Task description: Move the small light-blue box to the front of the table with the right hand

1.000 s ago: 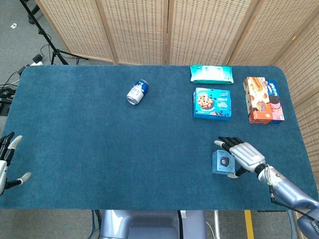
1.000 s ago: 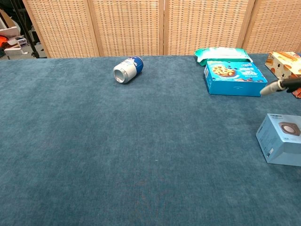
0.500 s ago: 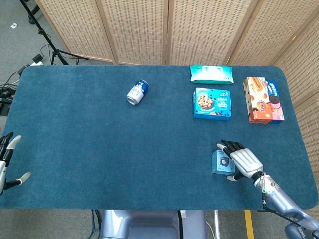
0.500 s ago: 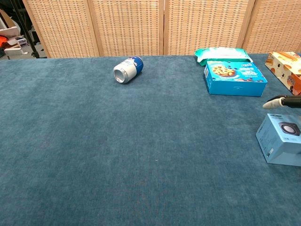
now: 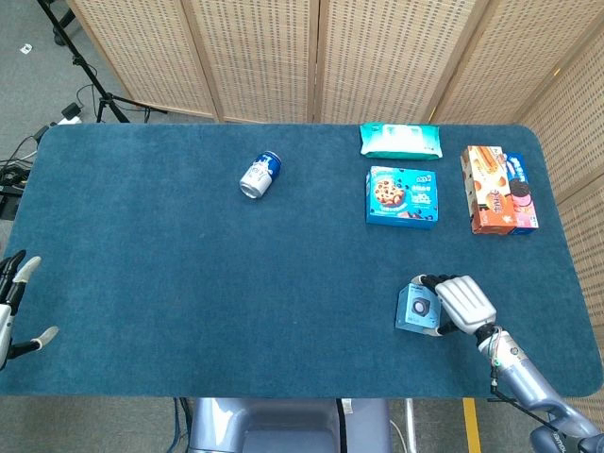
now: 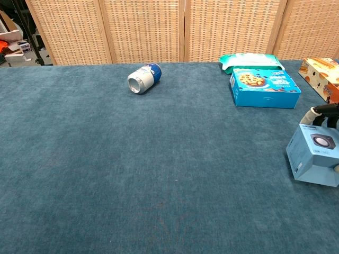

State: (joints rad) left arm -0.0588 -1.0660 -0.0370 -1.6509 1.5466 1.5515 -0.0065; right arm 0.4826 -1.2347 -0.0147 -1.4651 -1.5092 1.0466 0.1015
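Note:
The small light-blue box (image 5: 416, 308) with a dark round print sits near the table's front right and shows at the right edge of the chest view as the box (image 6: 312, 153), tipped a little off the cloth. My right hand (image 5: 462, 303) grips it from the right side, fingers (image 6: 321, 112) hooked over its far edge. Off the table's left front corner my left hand (image 5: 11, 307) hangs with fingers apart, holding nothing.
A blue can (image 5: 260, 175) lies on its side at the back left of centre. A blue cookie box (image 5: 402, 196), a green wipes pack (image 5: 400, 141) and orange and blue snack boxes (image 5: 497, 189) stand at the back right. Folding screens stand behind the blue-cloth table (image 5: 189, 283).
My right hand has lowered a little and its fingers have closed over the box. The box has shifted slightly to the left and tipped. The left hand is unmoved.

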